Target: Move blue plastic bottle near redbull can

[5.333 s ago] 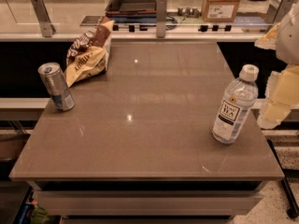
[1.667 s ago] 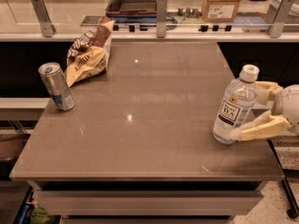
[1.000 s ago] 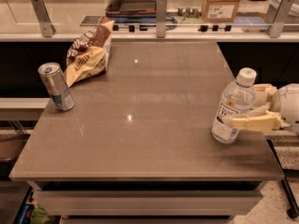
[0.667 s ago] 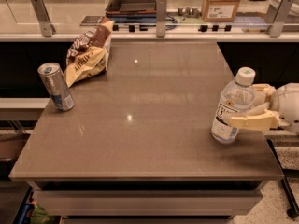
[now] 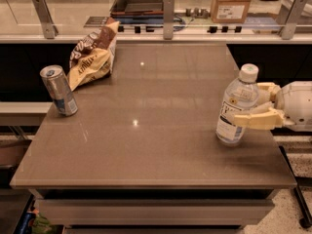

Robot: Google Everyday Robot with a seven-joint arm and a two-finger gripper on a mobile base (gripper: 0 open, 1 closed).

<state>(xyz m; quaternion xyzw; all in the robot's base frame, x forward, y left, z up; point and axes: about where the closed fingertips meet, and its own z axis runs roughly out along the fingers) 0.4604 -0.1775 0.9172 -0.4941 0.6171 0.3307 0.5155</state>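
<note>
The blue plastic bottle (image 5: 237, 106) stands upright near the right edge of the brown table (image 5: 156, 145). It is clear with a white cap and a white-and-dark label. My gripper (image 5: 252, 104) reaches in from the right and is shut on the bottle's middle, one cream finger (image 5: 253, 120) in front and one (image 5: 267, 87) behind. The redbull can (image 5: 58, 90), silver and blue, stands upright near the table's left edge, far from the bottle.
A brown and yellow snack bag (image 5: 92, 54) lies just behind and right of the can. A counter with metal posts (image 5: 168, 17), a dark tray (image 5: 139, 1) and a cardboard box (image 5: 231, 3) runs behind the table.
My gripper came in from the right, lowered to bottle height and closed its fingers on the bottle. The bottle has shifted slightly left. The can and bag have not moved.
</note>
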